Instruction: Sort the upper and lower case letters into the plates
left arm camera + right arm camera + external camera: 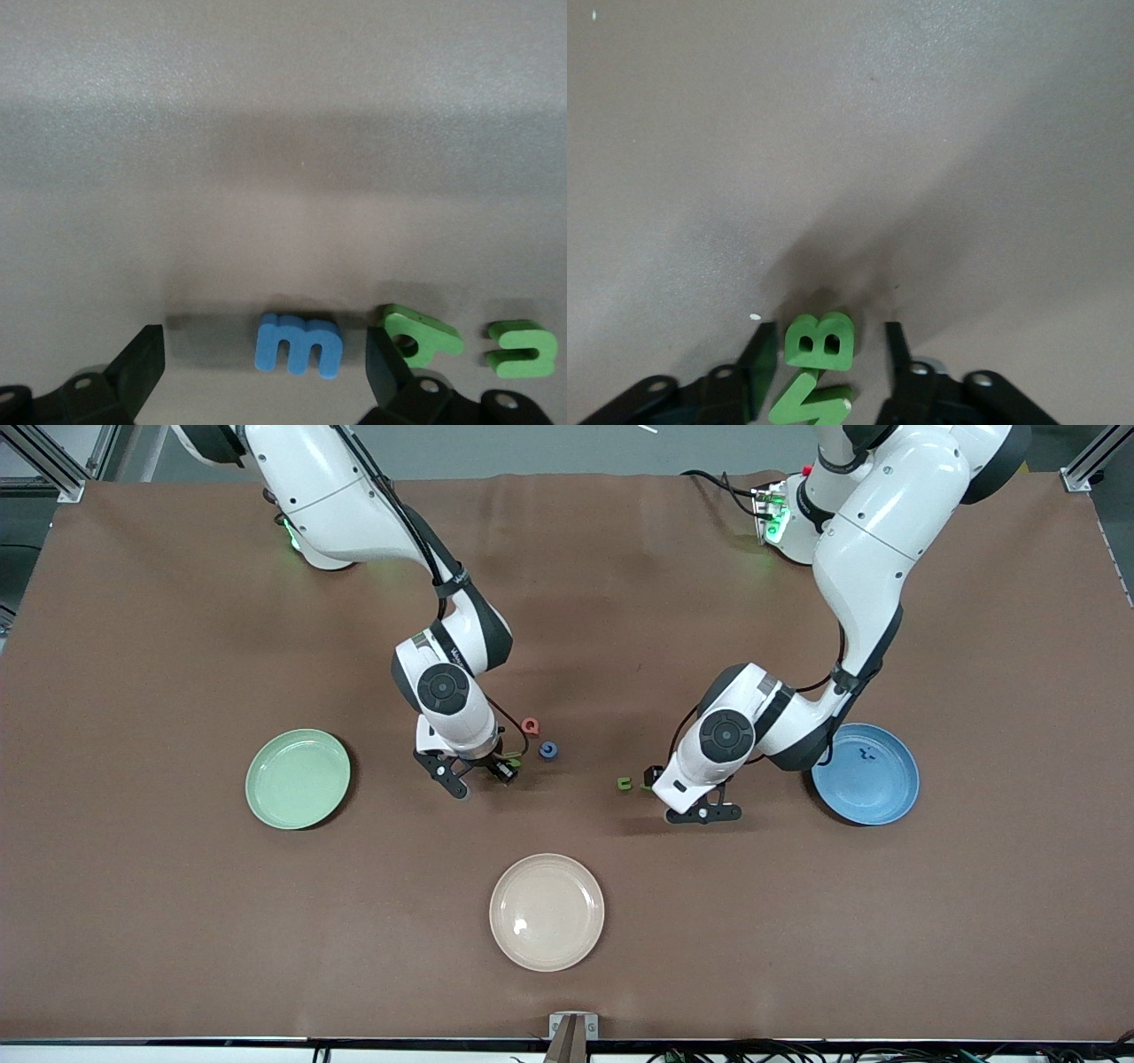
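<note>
Two round, shallow plates of equal size flank the brown table [133, 921]: the pale green plate [298, 779] at the right arm's end, the blue plate [866, 773] at the left arm's. The right gripper [828, 363], low over the table, has its jaws around a green B [821, 340], a gap showing on one side. The left gripper [266, 367], jaws spread, straddles a blue m [299, 344].

Letters: Q [530, 726], m [299, 344], B [820, 341]

High front camera, two close wrist cameras
</note>
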Available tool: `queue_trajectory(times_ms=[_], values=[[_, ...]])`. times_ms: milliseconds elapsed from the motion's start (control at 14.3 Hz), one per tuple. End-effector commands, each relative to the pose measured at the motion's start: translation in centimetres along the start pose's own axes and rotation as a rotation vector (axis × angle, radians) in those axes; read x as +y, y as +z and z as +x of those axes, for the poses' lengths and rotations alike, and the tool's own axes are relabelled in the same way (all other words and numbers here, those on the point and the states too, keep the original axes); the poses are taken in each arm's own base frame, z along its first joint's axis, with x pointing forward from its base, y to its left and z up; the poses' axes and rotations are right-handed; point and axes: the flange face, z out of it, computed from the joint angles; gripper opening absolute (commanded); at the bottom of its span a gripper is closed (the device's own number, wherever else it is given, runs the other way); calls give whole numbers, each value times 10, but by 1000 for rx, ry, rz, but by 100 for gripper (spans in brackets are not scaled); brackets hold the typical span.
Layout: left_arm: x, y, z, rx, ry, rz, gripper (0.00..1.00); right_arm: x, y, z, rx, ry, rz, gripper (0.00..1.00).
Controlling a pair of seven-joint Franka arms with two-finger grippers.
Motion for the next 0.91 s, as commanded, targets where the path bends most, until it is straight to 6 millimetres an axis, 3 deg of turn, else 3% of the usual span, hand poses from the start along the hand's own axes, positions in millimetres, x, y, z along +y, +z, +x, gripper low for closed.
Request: queue_trajectory(times_ms=[0,280,420,560,700,840], values=[[-7,-8,-7,12,-8,31,100,-2,1,-2,15,-3,1,43],[-10,-17,-8,5,-11,49,100,-2,0,1,14,-5,-1,2],[-10,-15,-9,2,-12,50,100,5,-4,14,10,-29,-24,0],[-9,-14,-10,0,-11,50,100,17,-34,40,-5,-85,-53,0],[-10,-11,-9,-3,-16,51,100,46,-59,78,-17,-162,-60,0],[-7,-5,-13,-8,-16,51,100,87,-81,123,-25,-258,-53,0]])
